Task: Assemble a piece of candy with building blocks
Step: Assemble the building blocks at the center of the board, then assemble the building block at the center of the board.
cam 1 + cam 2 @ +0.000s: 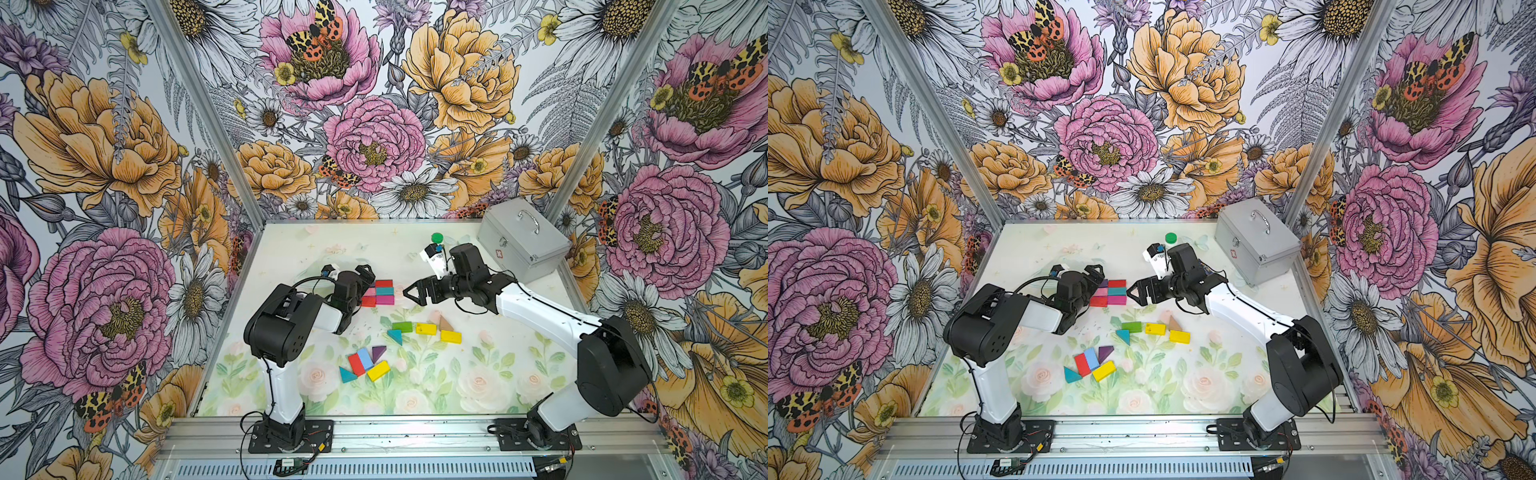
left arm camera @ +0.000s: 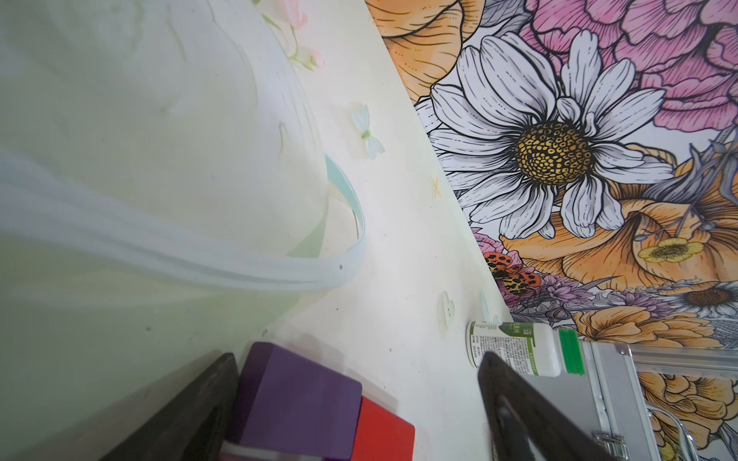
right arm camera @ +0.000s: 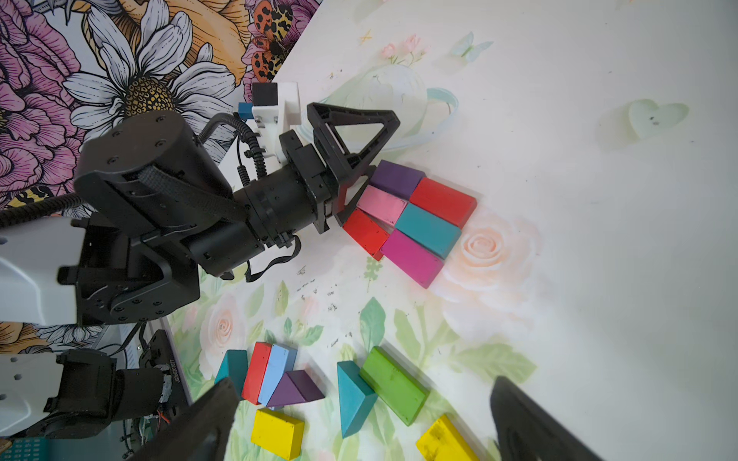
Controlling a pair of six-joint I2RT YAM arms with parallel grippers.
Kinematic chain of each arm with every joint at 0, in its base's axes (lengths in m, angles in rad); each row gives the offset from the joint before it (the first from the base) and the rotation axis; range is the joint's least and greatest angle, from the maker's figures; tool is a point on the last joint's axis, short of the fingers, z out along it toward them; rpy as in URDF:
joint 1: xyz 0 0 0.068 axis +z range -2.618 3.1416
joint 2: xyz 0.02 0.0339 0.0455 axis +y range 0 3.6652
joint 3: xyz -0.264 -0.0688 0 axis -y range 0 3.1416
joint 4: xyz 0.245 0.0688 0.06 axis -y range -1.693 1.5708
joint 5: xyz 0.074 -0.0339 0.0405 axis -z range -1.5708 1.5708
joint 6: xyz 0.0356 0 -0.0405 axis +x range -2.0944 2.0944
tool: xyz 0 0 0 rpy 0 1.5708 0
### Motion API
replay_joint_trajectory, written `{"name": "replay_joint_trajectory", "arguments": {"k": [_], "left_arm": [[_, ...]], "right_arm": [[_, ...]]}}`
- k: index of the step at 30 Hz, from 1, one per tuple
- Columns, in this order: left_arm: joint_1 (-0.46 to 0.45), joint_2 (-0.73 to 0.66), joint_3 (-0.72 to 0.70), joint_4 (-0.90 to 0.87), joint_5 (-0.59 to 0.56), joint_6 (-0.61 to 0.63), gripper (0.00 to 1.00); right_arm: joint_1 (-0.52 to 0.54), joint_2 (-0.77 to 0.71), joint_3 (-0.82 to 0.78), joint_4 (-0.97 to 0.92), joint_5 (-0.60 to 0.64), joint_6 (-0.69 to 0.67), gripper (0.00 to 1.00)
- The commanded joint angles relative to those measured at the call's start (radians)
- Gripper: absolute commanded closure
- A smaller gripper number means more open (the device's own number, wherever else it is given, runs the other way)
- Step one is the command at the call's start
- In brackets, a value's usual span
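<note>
Flanking a packed rectangle of six painted wooden blocks (image 1: 377, 292), two black robot grippers stand wide open with nothing in their grasp. The left gripper (image 3: 359, 191) is up against one side of the rectangle, jaws spread broadly. One finger (image 2: 187, 415) sits just beside the purple block (image 2: 295, 395) at the rectangle's far corner, and no block is clamped. The right gripper (image 1: 413, 293) sits near the opposite side of the rectangle, apart from it, jaws at full spread and empty. The rectangle lies flat on the pale floral-print tabletop (image 1: 498, 374) in two columns of three. The purple block, a pink block (image 3: 381, 204) and a red block (image 3: 365, 233) are on the left gripper's side; a second red block (image 3: 443, 201), a teal block (image 3: 429, 229) and a magenta block (image 3: 411, 257) are on the other. Loose pieces lie on the arm-base side of the rectangle. Near it are a green rectangular block (image 1: 402, 327) touching a teal triangle (image 1: 395, 336), a yellow rectangular block (image 1: 426, 329), a tan triangle (image 1: 445, 323) and a second yellow block (image 1: 451, 336). Farther from it is a tight huddle of five more blocks (image 1: 365, 363). Behind the rectangle, well apart, stand a white plastic bottle with a green cap (image 1: 437, 237) and a silver metal case with a handle (image 1: 521, 239).
</note>
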Motion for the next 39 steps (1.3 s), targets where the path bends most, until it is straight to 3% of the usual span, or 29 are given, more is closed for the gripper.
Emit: {"name": "replay_joint_trajectory", "arguments": {"k": [1,3,9,14,24,39], "left_arm": [[0.036,0.001,-0.018,-0.167,0.049,0.043,0.06],[0.061,-0.063,0.004,-0.282,0.080,0.103,0.06],[0.075,-0.258,0.193,-0.901,0.162,0.363,0.06],[0.046,-0.340,0.196,-1.081,0.280,0.426,0.15],[-0.130,-0.369,0.143,-1.132,0.226,0.397,0.18],[-0.135,-0.173,0.295,-1.116,0.218,0.440,0.18]], "right_arm": [[-0.006,-0.034,-0.008,-0.011,-0.001,-0.012,0.00],[-0.007,-0.046,-0.016,-0.019,0.006,-0.013,0.00],[-0.008,-0.088,-0.067,-0.028,0.029,-0.007,0.00],[-0.009,-0.110,-0.100,-0.030,0.043,0.008,0.00],[-0.009,-0.154,-0.112,-0.038,0.064,0.031,0.00],[-0.009,-0.166,-0.121,-0.050,0.086,0.029,0.00]]}}
